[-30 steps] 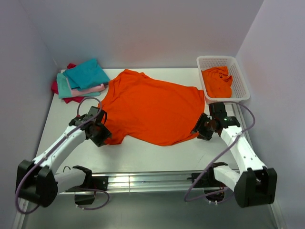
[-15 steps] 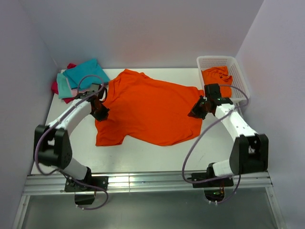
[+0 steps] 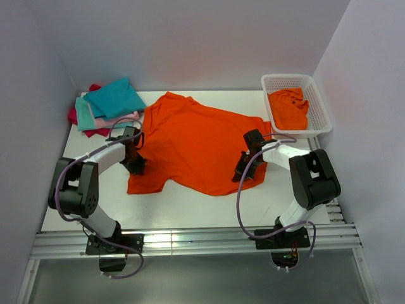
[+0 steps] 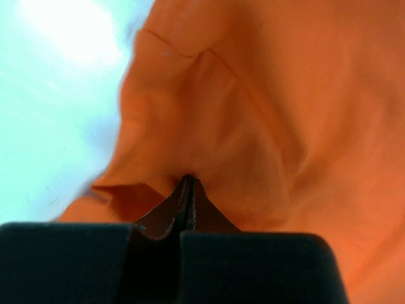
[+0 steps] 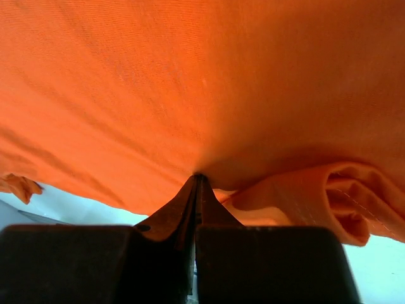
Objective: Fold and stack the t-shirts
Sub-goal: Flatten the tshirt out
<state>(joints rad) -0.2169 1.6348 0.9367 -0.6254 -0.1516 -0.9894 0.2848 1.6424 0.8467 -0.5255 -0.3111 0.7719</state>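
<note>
Both arms have swung since a second ago: from the near corners of the bright orange short-sleeved fabric t-shirt [image 3: 202, 142], farther up its sides, and now back in over the cloth. The shirt lies spread on the white counter [image 3: 190, 212], collar toward the left. Its right near corner and right edge lie about where they were before. My reading is that no fold has begun yet. The left gripper [image 3: 134, 164] sits at the shirt's left edge by the sleeve; the right gripper [image 3: 244, 172] is over the near-right hem. The top view shows both sets of jaws reaching down to the cloth. The left wrist view shows them [image 4: 185, 183] pressed together on a small tent of orange cloth; the right wrist view [image 5: 197, 178] shows the same, with a rolled hem just beside. Only the top view shows the folded teal, pink and crimson stack [image 3: 107, 104] at far left and another crumpled orange tee [image 3: 288, 107] in the white lattice basket [image 3: 321, 117].
</note>
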